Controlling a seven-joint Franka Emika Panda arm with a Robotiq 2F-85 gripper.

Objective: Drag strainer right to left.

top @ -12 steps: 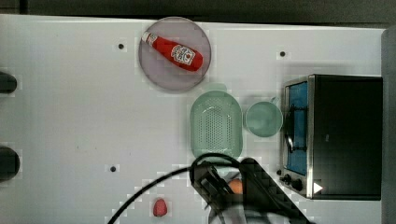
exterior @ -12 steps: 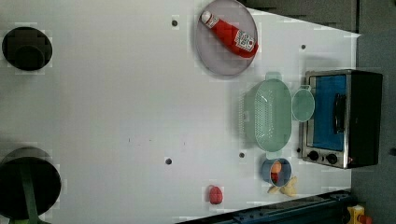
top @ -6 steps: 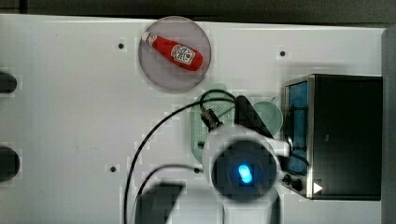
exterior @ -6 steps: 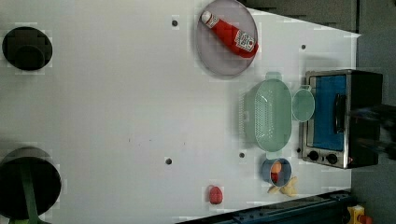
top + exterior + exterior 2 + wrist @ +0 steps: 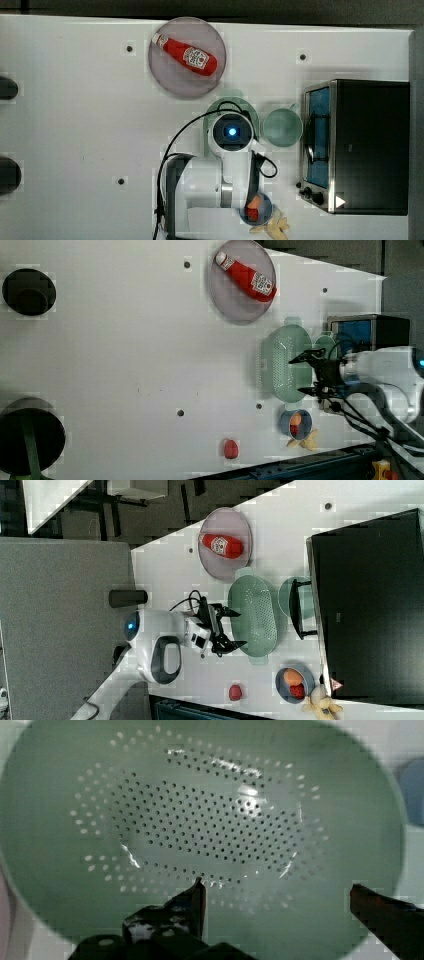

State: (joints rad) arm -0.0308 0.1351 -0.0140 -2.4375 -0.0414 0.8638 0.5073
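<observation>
Hovering over the one strainer (image 5: 253, 616), my fingers (image 5: 192, 902) stand spread wide with nothing between them, its dotted bottom directly beneath. Past the fingers I count one green cup (image 5: 282, 127) beside one toaster oven (image 5: 367, 145), one grey plate (image 5: 175, 75) bearing one ketchup bottle (image 5: 185, 53), and one blue bowl (image 5: 294, 683) on the worktop (image 5: 75, 125).

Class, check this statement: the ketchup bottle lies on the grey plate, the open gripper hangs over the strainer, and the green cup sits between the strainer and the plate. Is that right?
Not quite. In the top view the green cup sits between the strainer and the toaster oven, not the plate. The rest holds: the ketchup bottle lies on the grey plate, and the open gripper hangs over the strainer.
</observation>
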